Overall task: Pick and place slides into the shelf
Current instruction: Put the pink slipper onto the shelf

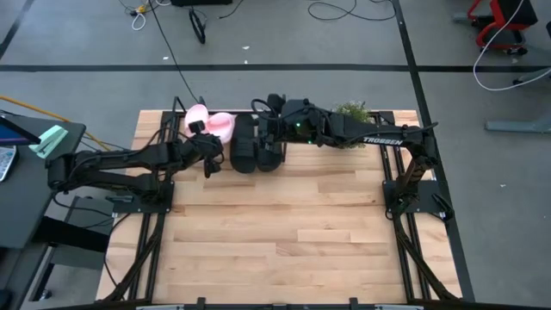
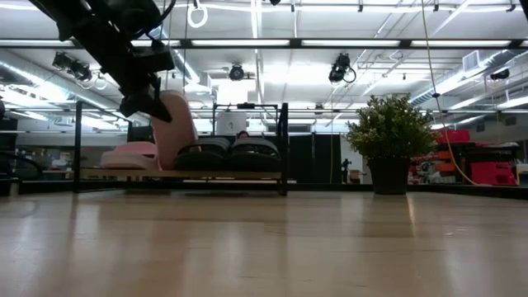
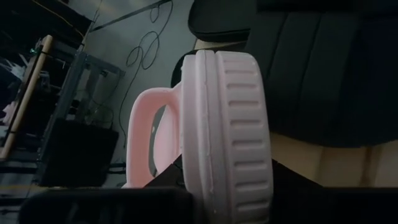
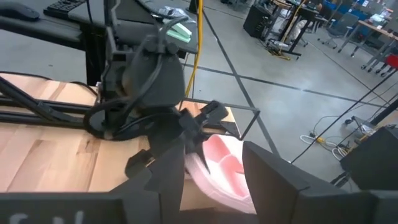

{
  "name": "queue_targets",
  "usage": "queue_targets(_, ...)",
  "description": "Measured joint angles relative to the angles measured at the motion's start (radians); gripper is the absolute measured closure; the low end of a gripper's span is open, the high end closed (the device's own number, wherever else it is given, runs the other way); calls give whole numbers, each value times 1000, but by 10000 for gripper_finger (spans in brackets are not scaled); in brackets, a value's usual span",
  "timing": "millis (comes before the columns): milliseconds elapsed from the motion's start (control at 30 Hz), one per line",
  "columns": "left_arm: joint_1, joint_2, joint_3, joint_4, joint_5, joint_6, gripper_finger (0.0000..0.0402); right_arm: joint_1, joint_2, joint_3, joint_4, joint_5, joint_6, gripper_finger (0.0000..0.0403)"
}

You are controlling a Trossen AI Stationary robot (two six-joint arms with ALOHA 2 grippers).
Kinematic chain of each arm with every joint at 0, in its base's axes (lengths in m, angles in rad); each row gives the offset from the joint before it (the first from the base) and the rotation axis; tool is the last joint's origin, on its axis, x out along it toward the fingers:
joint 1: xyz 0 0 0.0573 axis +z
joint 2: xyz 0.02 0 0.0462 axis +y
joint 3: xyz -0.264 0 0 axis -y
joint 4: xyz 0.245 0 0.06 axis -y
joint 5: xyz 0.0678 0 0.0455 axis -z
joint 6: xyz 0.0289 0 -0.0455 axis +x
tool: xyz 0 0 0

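The shelf [image 2: 247, 175] stands at the table's far edge. On it lie one pale pink slide [image 1: 196, 114] flat at the left and two black slides [image 1: 245, 148] [image 1: 271, 148] side by side. The second pink slide [image 1: 224, 127] stands tilted on end between them, and my left gripper [image 1: 209, 148] is shut on it. My right gripper [image 1: 263, 129] hovers open over the black slides' far ends; in its wrist view the fingers [image 4: 168, 168] stand apart, touching nothing. My left gripper [image 3: 227, 186] pinches the pink slide [image 3: 227, 112] near one end, one finger on the ribbed sole [image 3: 249, 180], the other on the footbed side. It comes slanting down from the table's left [image 2: 147, 106]. The slide stands tilted on end, its lower end [image 2: 183, 161] at the shelf.
A small green potted plant [image 2: 392, 136] stands on the table to the right of the shelf, under the right arm. The near half of the wooden table [image 1: 275, 241] holds nothing. Black arm frames run along both sides of the table.
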Motion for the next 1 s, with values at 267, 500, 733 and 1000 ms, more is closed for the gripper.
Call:
queue_targets(267, 0, -57, 0, 8, -10, 13, 328, 11, 0, 0, -31, 0, 10, 239)
queue_targets(500, 29, -62, 0, 12, 20, 77, 328, 11, 0, 0, -31, 0, 10, 239)
queue_targets(733, 68, -61, 1, 15, 42, 164, 329, 11, 0, 0, -31, 0, 10, 239)
queue_targets(1000, 105, -61, 1, 14, 101, 231, 323, 11, 0, 0, -31, 0, 29, 239)
